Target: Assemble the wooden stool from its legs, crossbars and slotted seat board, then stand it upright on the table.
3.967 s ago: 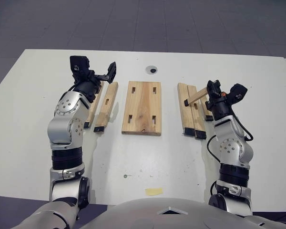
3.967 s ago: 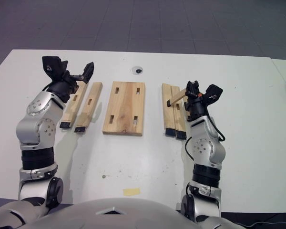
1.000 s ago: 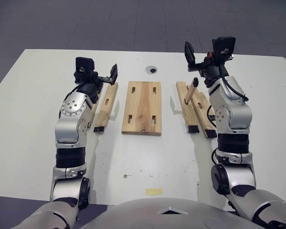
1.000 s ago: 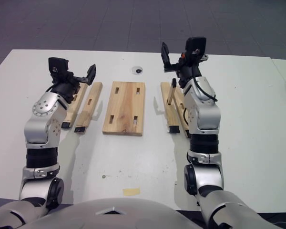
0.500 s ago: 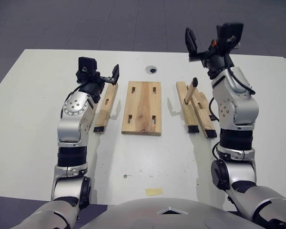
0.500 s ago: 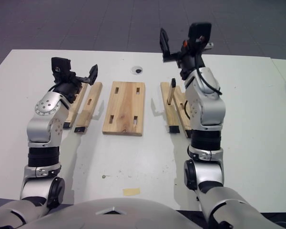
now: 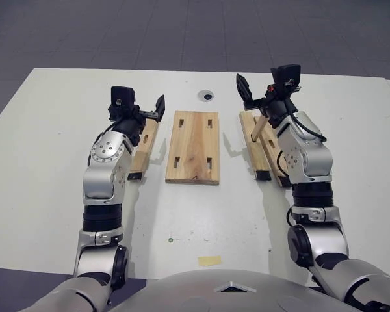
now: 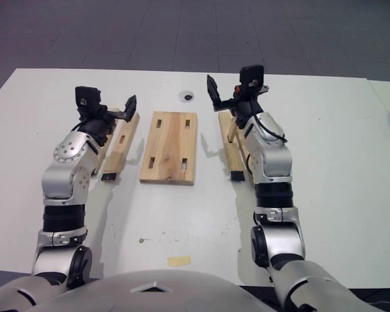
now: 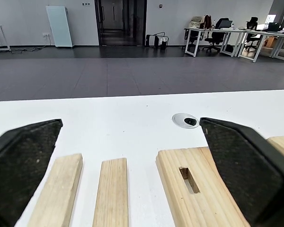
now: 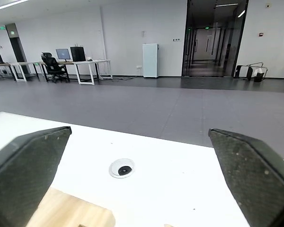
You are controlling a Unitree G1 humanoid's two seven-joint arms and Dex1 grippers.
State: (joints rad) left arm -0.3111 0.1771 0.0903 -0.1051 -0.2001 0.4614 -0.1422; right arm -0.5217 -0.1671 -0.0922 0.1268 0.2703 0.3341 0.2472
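The seat board (image 7: 193, 147) lies flat mid-desk (image 7: 45, 143), its four slots facing up. Two legs (image 7: 145, 144) lie side by side to its left, and two more legs (image 7: 259, 151) lie to its right. A short crossbar (image 7: 257, 130) stands tilted out of one right-hand leg. The left pincer (image 9: 130, 124) hangs over the far ends of the left legs, spread wide and holding nothing. The right pincer (image 10: 139, 130) sits above the crossbar's top, also wide and empty. A round cable port (image 7: 208, 95) lies beyond the board.
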